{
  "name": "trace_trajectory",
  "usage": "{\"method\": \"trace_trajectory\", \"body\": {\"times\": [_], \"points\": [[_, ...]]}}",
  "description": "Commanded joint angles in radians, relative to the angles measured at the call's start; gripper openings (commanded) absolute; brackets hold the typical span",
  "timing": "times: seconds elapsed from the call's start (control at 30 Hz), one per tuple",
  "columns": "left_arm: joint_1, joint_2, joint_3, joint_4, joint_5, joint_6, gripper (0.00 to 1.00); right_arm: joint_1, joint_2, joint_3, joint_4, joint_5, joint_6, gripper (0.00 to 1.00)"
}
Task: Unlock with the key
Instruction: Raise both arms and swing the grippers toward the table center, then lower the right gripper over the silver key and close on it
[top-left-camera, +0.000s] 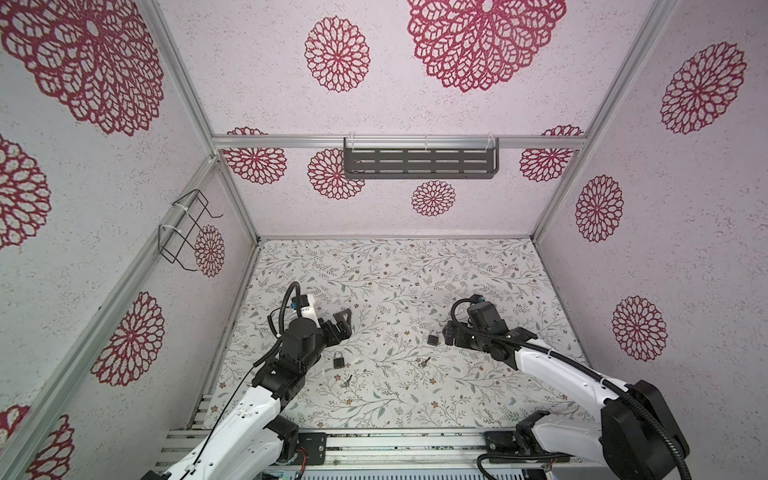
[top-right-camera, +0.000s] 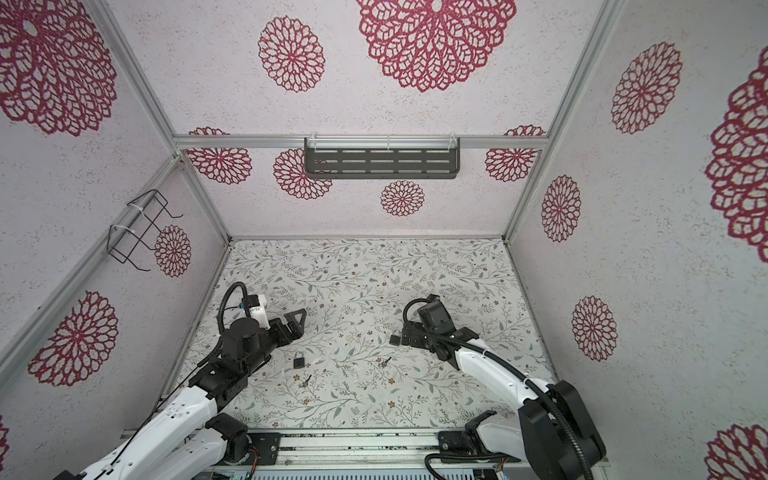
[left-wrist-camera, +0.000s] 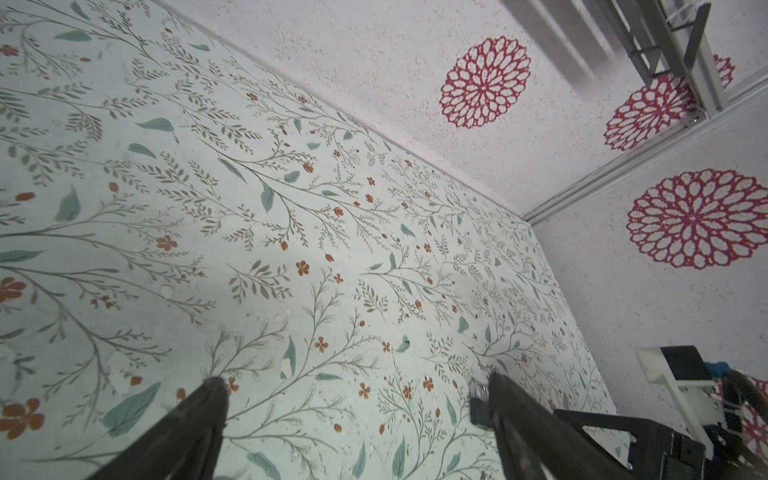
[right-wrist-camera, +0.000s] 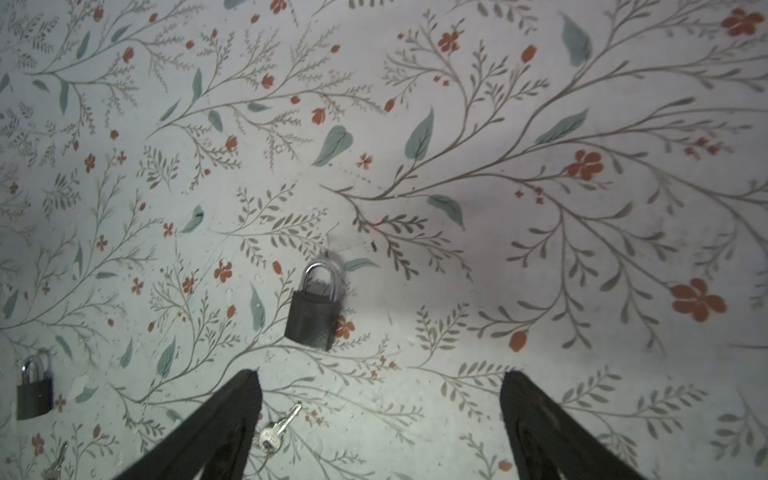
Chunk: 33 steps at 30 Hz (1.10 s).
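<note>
Two small dark padlocks with silver shackles lie flat on the floral table. One padlock (top-left-camera: 433, 337) (top-right-camera: 396, 337) (right-wrist-camera: 314, 309) lies just ahead of my right gripper (top-left-camera: 448, 334) (right-wrist-camera: 380, 376), which is open and empty. A silver key (top-left-camera: 424, 362) (top-right-camera: 384, 361) (right-wrist-camera: 279, 426) rests on the table beside one right fingertip (right-wrist-camera: 249, 380). The other padlock (top-left-camera: 338, 360) (top-right-camera: 298, 360) (right-wrist-camera: 34, 388) and a second key (top-left-camera: 346, 381) (top-right-camera: 306, 380) lie near my left arm. My left gripper (top-left-camera: 347, 322) (left-wrist-camera: 356, 380) hangs open over bare table.
A dark slotted shelf (top-left-camera: 419, 163) hangs on the back wall and a wire rack (top-left-camera: 185, 230) on the left wall. Aluminium posts frame the walls round the table (top-left-camera: 395, 270). My right arm's wrist (left-wrist-camera: 673, 415) shows in the left wrist view.
</note>
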Motion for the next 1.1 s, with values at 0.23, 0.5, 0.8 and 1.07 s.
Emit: {"method": "trace_trajectory", "body": {"times": [0.23,0.5,0.8,1.07], "points": [[-0.226,0.088,-0.022,0.120,-0.145,-0.055,1.00,0.209,0.028,-0.001,-0.014,0.092,0.151,0.92],[-0.329,0.187,0.002,0.176,-0.218,-0.069,1.00,0.292,0.131,0.034,-0.026,0.140,0.240,0.85],[-0.351,0.211,-0.004,0.198,-0.235,-0.092,1.00,0.379,0.218,0.079,-0.070,0.233,0.336,0.82],[-0.365,0.236,-0.008,0.226,-0.254,-0.152,1.00,0.414,0.314,0.150,-0.108,0.279,0.354,0.84]]}}
